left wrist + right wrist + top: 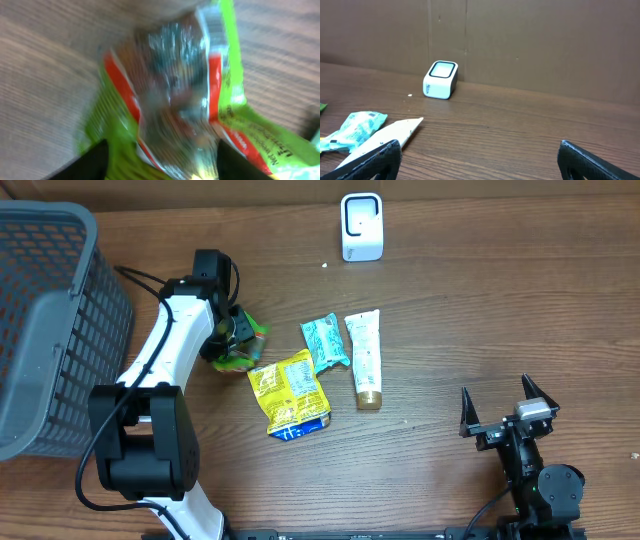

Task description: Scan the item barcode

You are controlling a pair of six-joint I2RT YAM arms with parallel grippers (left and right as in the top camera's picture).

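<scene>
Green-and-red crinkly foil snack packet (pixel 175 100): in the air just above wooden counter (pixel 450 310), directly beneath left jaws, which stand parted astride it, no pinch evident. Likely light, soft, slippery; pinch flat sealed edge. Small white box scanner (pixel 361 226) well ahead of right jaws, wide, empty.

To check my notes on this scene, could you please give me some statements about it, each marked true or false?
1. The white scanner stands near the far edge of the table. True.
2. The white tube lies inside the grey basket. False: it lies on the table, beside the teal packet.
3. The right gripper has its fingers spread and holds nothing. True.
4. The yellow packet is under the left gripper. False: the green packet is there.
</scene>
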